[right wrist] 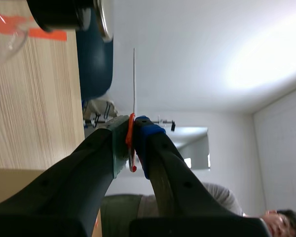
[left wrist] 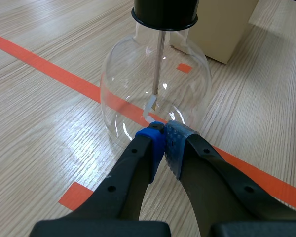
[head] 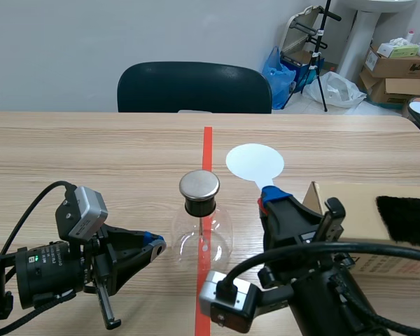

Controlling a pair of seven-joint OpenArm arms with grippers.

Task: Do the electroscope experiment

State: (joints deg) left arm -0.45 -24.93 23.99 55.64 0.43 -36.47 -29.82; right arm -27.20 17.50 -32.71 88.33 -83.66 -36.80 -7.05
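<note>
The electroscope (head: 200, 222) is a round glass flask with a black neck and a flat metal cap, standing on the orange tape line at the table's middle. In the left wrist view the flask (left wrist: 123, 89) shows a thin rod with foil leaves inside. My left gripper (head: 156, 245) lies low to the flask's left, shut on nothing, its tips (left wrist: 163, 136) at the glass base. To the flask's right, my right gripper (head: 271, 194) is shut on the handle of a white round paddle (head: 255, 162). In the right wrist view the paddle (right wrist: 134, 79) is edge-on, rising from between my fingers (right wrist: 132, 133).
A cardboard box (head: 350, 210) with a black furry cloth (head: 406, 218) on top stands right of my right arm. The same box (left wrist: 222, 24) sits behind the flask in the left wrist view. A dark chair (head: 194, 87) stands at the far table edge.
</note>
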